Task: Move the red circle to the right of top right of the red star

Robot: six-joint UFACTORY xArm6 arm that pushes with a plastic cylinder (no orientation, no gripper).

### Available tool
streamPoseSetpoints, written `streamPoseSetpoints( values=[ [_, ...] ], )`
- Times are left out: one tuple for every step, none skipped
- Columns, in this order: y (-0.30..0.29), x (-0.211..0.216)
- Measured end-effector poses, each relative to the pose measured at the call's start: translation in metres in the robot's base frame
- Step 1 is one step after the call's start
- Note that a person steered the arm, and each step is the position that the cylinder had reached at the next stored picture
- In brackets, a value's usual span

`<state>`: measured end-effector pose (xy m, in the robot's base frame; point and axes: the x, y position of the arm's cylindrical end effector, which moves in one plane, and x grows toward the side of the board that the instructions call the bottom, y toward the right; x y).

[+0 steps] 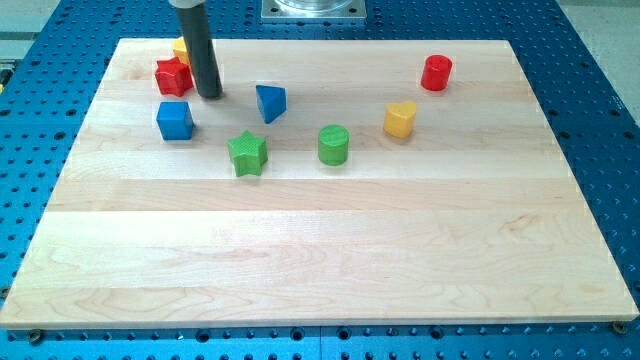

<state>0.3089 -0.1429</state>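
Observation:
The red circle [436, 73] stands near the board's top right. The red star [172, 76] lies near the top left, with a yellow block [181, 47] partly hidden just behind it. My tip [209, 95] rests on the board just right of the red star, close to it, and far to the left of the red circle. The rod rises out of the view's top.
A blue cube [175, 120] lies below the red star. A blue triangle [270, 102] is right of my tip. A green star [247, 153], a green cylinder [333, 144] and a yellow heart-like block [400, 119] sit mid-board. The wooden board [320, 270] lies on a blue perforated table.

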Motion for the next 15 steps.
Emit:
streamPoseSetpoints(
  values=[
    [-0.033,0.022],
    [-0.056,0.025],
    [-0.050,0.014],
    [-0.039,0.003],
    [0.001,0.003],
    [0.094,0.003],
    [0.214,-0.015],
    [0.332,-0.075],
    [0.375,-0.116],
    [0.389,-0.117],
    [0.484,-0.116],
    [0.488,-0.114],
    [0.488,-0.082],
    [0.488,-0.065],
    [0.481,-0.056]
  ],
)
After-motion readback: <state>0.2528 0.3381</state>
